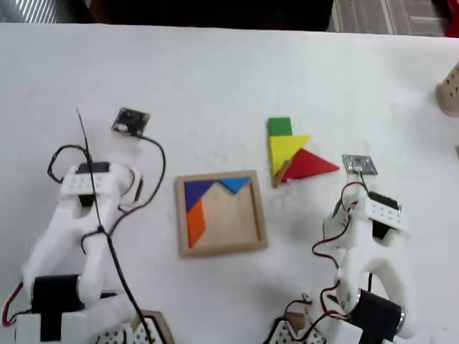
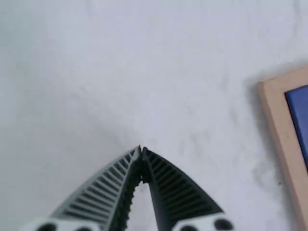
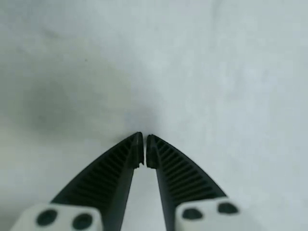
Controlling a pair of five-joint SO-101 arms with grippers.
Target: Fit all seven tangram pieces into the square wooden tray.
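The square wooden tray (image 1: pixel 221 247) lies in the middle of the table with a dark blue triangle (image 1: pixel 196 190), a light blue triangle (image 1: pixel 234 184) and an orange piece (image 1: pixel 195 222) inside it. Behind and right of the tray lie a green square (image 1: pixel 280 127), a yellow triangle (image 1: pixel 287 147), a red triangle (image 1: pixel 307 165) and a wood-coloured piece (image 1: pixel 276 177) partly under them. My left gripper (image 2: pixel 141 151) is shut over bare table, left of the tray's edge (image 2: pixel 279 139). My right gripper (image 3: pixel 144 139) is shut over bare table, right of the tray.
A small dark circuit board (image 1: pixel 131 121) with a black cable lies behind the left arm. A grey square plate (image 1: pixel 358 164) sits by the right arm. A perforated wooden object (image 1: pixel 450 89) stands at the far right edge.
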